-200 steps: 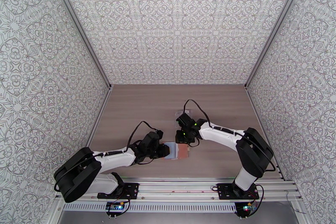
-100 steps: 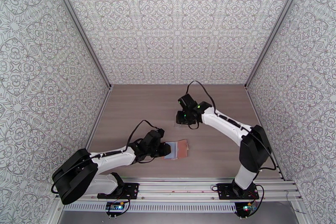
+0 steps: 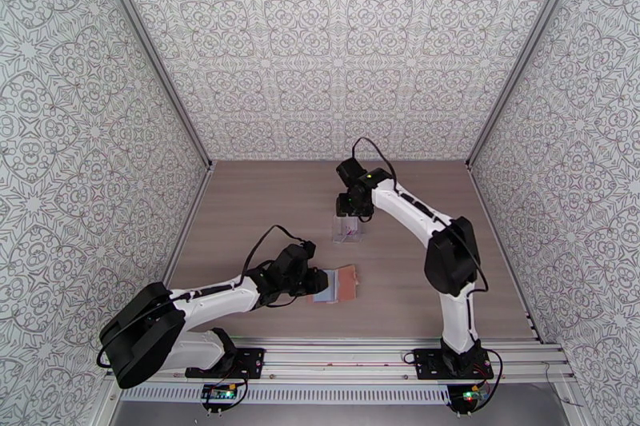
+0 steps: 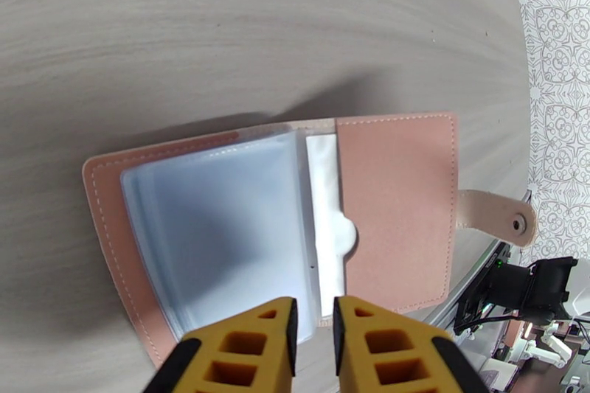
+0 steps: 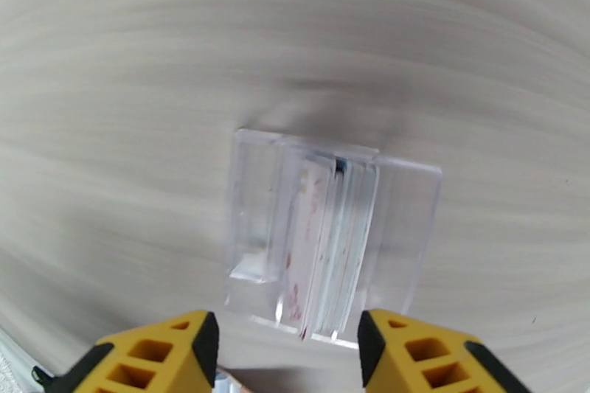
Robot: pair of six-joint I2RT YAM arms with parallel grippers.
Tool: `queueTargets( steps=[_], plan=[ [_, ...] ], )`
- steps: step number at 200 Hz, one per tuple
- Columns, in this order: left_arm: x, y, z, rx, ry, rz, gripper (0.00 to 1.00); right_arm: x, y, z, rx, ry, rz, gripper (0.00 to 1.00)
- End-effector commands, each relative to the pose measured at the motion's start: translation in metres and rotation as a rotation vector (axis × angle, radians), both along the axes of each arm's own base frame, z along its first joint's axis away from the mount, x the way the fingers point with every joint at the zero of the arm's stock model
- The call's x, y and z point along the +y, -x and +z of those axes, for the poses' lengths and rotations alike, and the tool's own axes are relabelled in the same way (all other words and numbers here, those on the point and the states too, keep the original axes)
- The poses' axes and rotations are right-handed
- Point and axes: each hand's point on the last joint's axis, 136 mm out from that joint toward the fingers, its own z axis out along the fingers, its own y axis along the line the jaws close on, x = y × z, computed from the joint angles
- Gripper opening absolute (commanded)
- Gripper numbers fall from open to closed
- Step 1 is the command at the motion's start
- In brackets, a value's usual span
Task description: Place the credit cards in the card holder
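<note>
The card holder (image 4: 398,195) lies open on the table, pinkish-brown with blue-grey sleeves and a snap tab. A white credit card (image 4: 327,188) sits in its right pocket. My left gripper (image 4: 316,328) is nearly closed, over the near edge of the holder, with nothing between its fingers. In the top view the card holder (image 3: 346,286) lies just right of the left gripper (image 3: 322,284). More credit cards (image 5: 324,240) stand on edge in a clear plastic stand (image 5: 402,217). My right gripper (image 5: 287,343) hovers open and empty just short of them. From above, the right gripper (image 3: 350,214) hangs over the cards (image 3: 349,231).
The wooden tabletop (image 3: 264,204) is walled by patterned panels on three sides. A metal rail (image 3: 360,352) with both arm bases runs along the near edge. Bare wood lies to the left and right of the stand.
My right arm has pulled back from the card holder to the clear stand farther back, and its jaws have spread open. The left gripper has stayed at the holder.
</note>
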Motion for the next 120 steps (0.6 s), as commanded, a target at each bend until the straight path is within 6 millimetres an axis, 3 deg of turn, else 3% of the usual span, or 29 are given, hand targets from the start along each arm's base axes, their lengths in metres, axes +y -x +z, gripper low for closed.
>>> queueTargets(
  steps=[1,120],
  plan=[
    [0.004,0.001,-0.004,0.003,-0.016,-0.01,0.24,-0.017,-0.007,-0.006,0.017,0.105,-0.002,0.57],
    [0.007,0.002,-0.012,0.016,-0.016,-0.005,0.24,-0.014,-0.009,-0.046,0.103,0.154,0.018,0.56]
  ],
)
